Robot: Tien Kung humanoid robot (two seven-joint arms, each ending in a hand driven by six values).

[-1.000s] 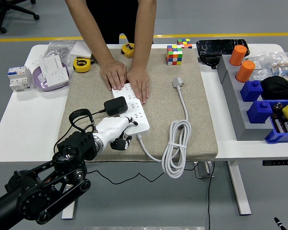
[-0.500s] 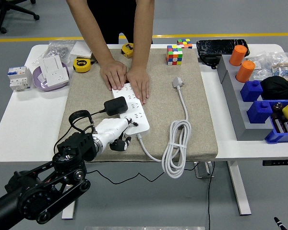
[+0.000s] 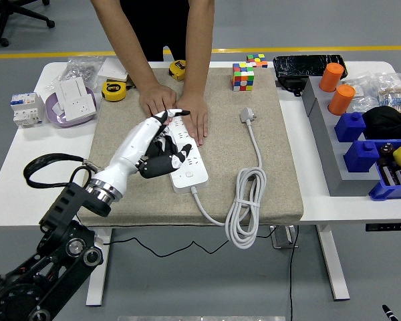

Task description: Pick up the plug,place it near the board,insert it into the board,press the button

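A grey floor (image 3: 361, 27) fills the top and bottom of the frame, crossed near the upper edge by a yellow line (image 3: 307, 49) running left to right. In the upper left corner stands the black wheeled base of an office chair (image 3: 13, 15). A white table (image 3: 33, 180) spans the middle, its white legs (image 3: 334, 264) showing at lower right. The light is even and soft.
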